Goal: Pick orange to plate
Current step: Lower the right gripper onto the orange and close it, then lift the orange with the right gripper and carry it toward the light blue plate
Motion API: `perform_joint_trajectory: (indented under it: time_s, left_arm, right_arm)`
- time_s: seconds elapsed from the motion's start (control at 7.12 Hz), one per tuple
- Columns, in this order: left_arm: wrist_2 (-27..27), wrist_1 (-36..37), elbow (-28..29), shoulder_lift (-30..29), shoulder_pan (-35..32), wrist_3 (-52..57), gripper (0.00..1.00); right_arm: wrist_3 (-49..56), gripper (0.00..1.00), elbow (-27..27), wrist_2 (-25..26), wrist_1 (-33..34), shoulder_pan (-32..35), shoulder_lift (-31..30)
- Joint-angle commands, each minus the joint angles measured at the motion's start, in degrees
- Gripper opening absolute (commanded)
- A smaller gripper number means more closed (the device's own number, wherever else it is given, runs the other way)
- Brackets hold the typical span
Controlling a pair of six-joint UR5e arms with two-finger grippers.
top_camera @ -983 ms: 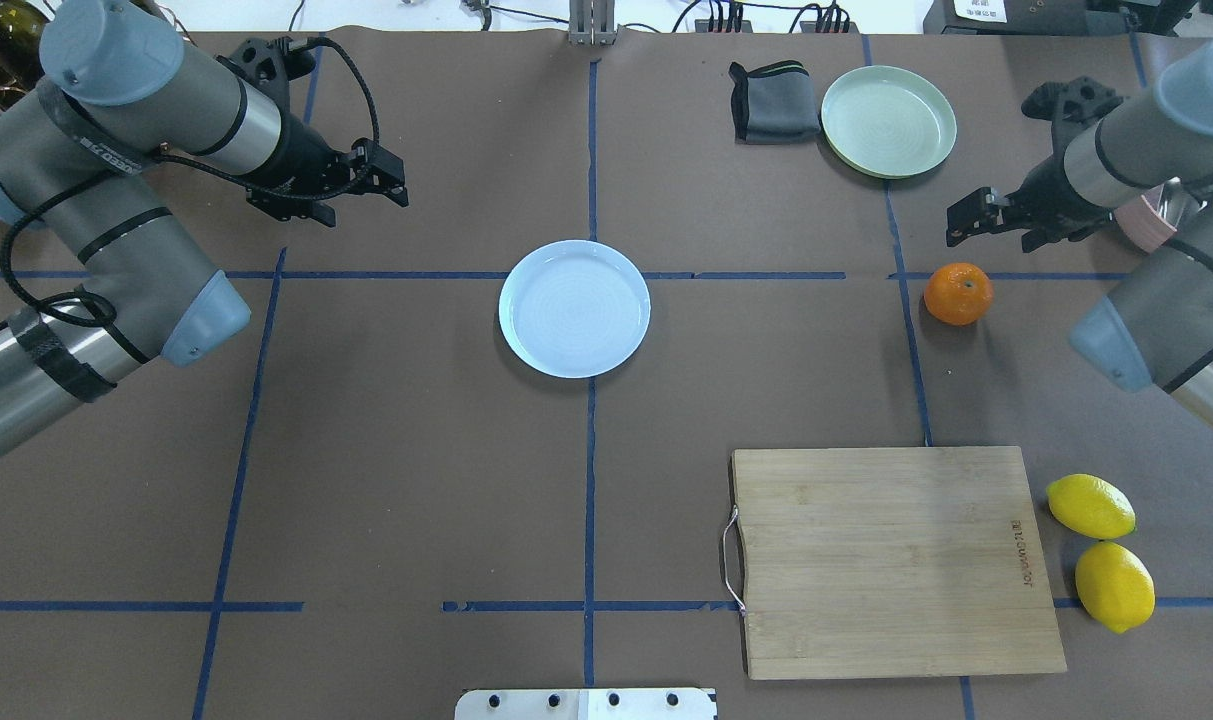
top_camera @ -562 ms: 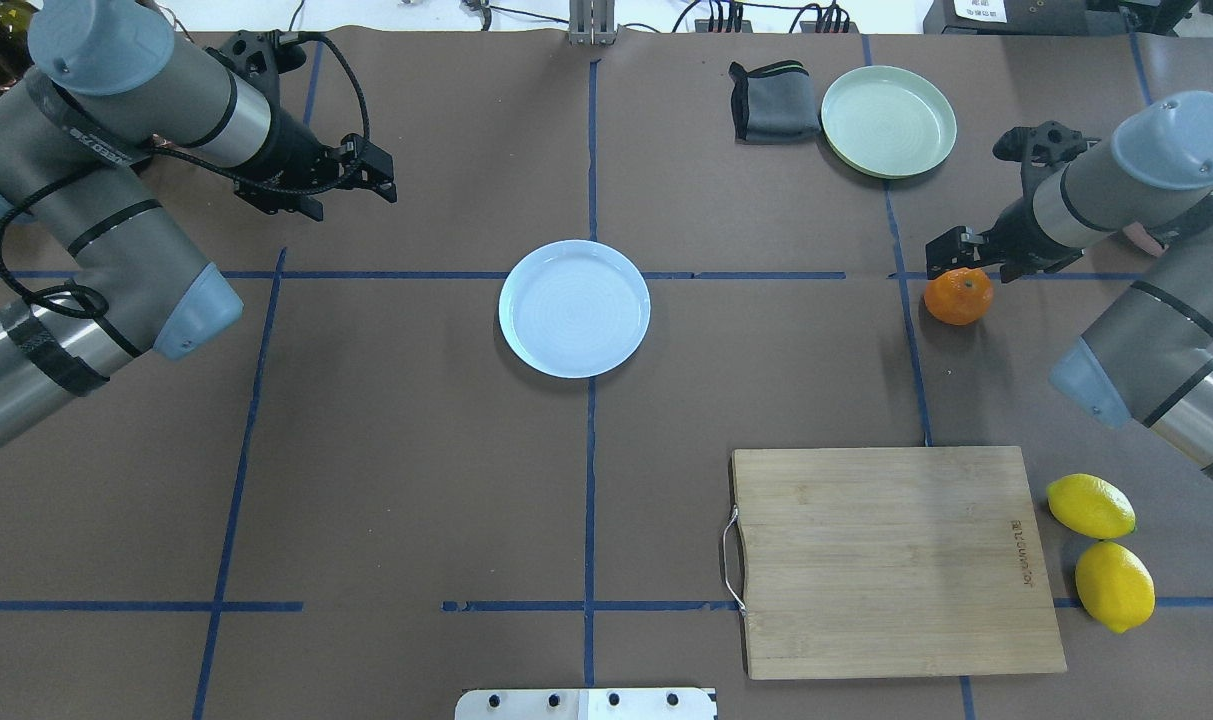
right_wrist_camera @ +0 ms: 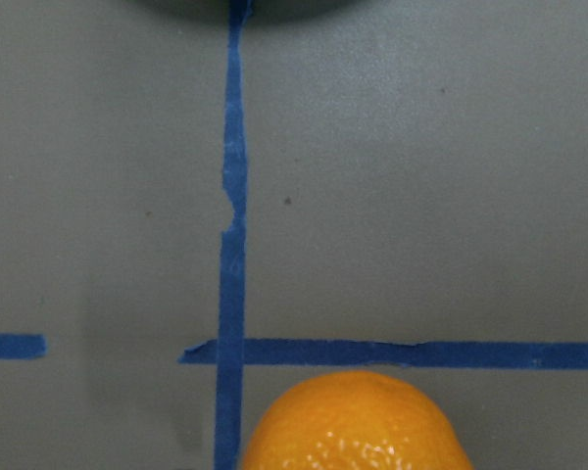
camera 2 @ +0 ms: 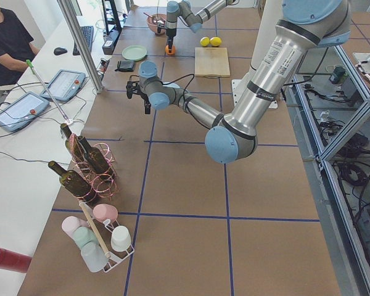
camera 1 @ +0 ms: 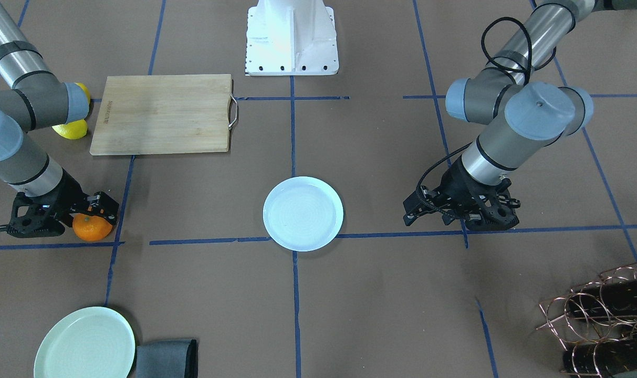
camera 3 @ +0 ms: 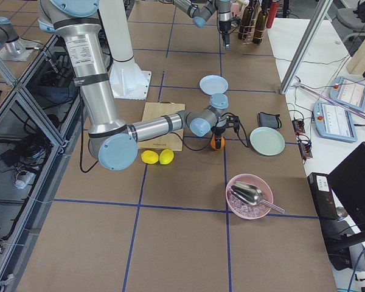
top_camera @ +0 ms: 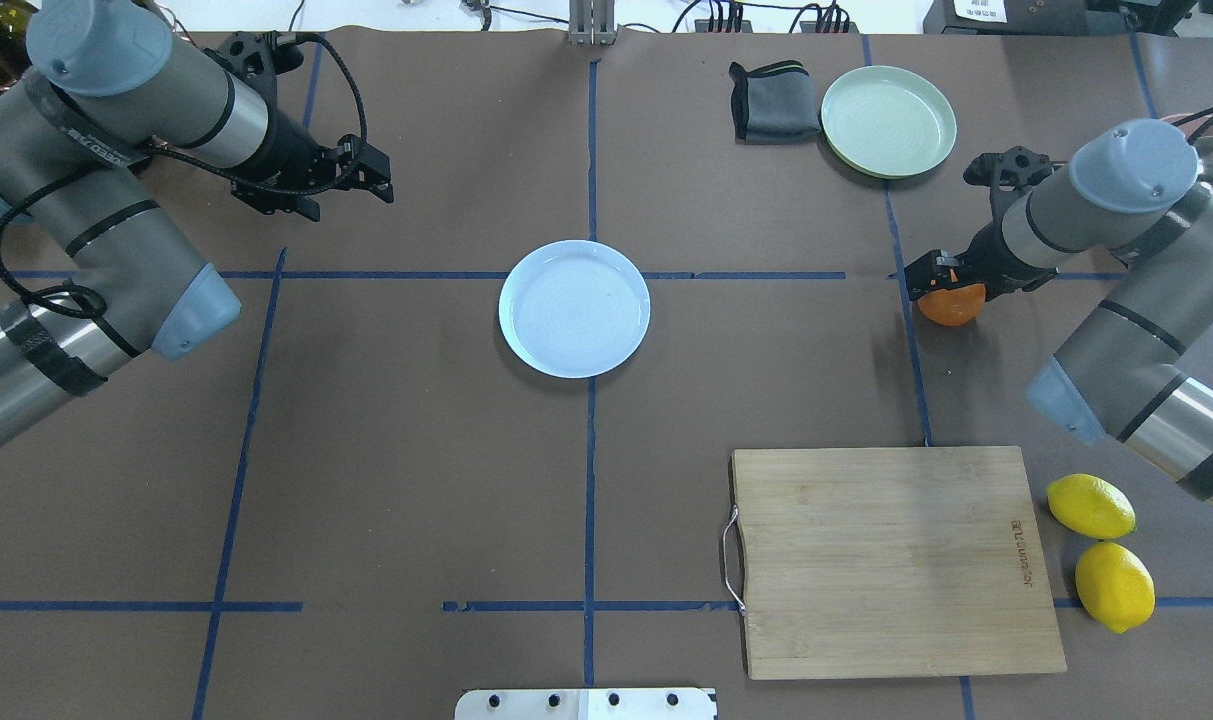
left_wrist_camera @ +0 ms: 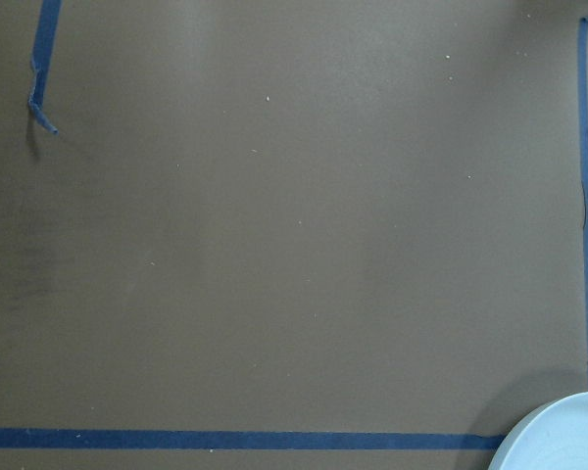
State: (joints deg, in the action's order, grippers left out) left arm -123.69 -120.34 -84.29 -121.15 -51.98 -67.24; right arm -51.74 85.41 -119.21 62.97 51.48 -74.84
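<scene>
The orange [top_camera: 952,308] lies on the brown table at the right, beside a blue tape line. My right gripper [top_camera: 938,277] is down over it, open, with its fingers on either side of the fruit and covering its top. The front-facing view shows the orange [camera 1: 91,229] half under that gripper [camera 1: 98,209]. The right wrist view holds only the orange's top [right_wrist_camera: 356,423] at the bottom edge. The pale blue plate [top_camera: 574,308] sits empty at the table's centre, far to the orange's left. My left gripper [top_camera: 378,180] hovers open and empty at the back left.
A mint-green plate [top_camera: 888,120] and a folded grey cloth [top_camera: 771,102] lie behind the orange. A wooden cutting board [top_camera: 896,560] and two lemons [top_camera: 1090,506] are in front of it. A pink bowl with a scoop [camera 3: 249,196] stands off to the right.
My right gripper has come down and to the left from behind the orange until it covers the fruit's top. The left arm drew back slightly. The orange and plate stayed put.
</scene>
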Motion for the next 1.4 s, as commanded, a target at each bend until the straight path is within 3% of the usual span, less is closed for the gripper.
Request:
perform_joint_trajectory:
  time_s: [0.0, 0.14, 0.28, 0.42, 0.56, 0.84, 0.98, 1.26]
  left_arm:
    - [0.12, -0.07, 0.01, 0.12, 0.04, 0.00, 1.00]
    - [0.12, -0.07, 0.01, 0.12, 0.04, 0.00, 1.00]
    - [0.12, -0.16, 0.01, 0.12, 0.04, 0.00, 1.00]
    - [0.21, -0.16, 0.01, 0.12, 0.04, 0.00, 1.00]
    - [0.12, -0.16, 0.01, 0.12, 0.04, 0.00, 1.00]
    - [-0.14, 0.10, -0.17, 0.21, -1.44, 3.31, 1.00]
    - [-0.23, 0.54, -0.34, 2.82, -2.67, 9.78, 1.00]
    - [-0.23, 3.86, -0.61, 4.60, -6.27, 23.14, 1.00]
  right_arm:
    - [0.58, 0.99, -1.03, 0.38, 0.05, -0.24, 0.22]
    - [0.58, 0.76, -0.95, 0.29, 0.05, -0.15, 0.22]
    - [0.85, 0.35, -0.95, 0.12, 0.14, 0.46, 0.22]
    - [0.94, 0.05, -0.86, -0.15, 0.23, 1.69, 0.74]
    - [0.94, 0.00, -0.77, -0.32, 0.40, 2.74, 1.62]
    - [0.41, 0.00, 0.63, -1.72, 2.14, 5.29, 4.68]
    - [-0.63, 0.00, 1.24, -1.73, 4.16, 5.21, 7.57]
    - [-13.33, 0.00, 1.16, -1.65, 4.27, 1.72, 13.81]
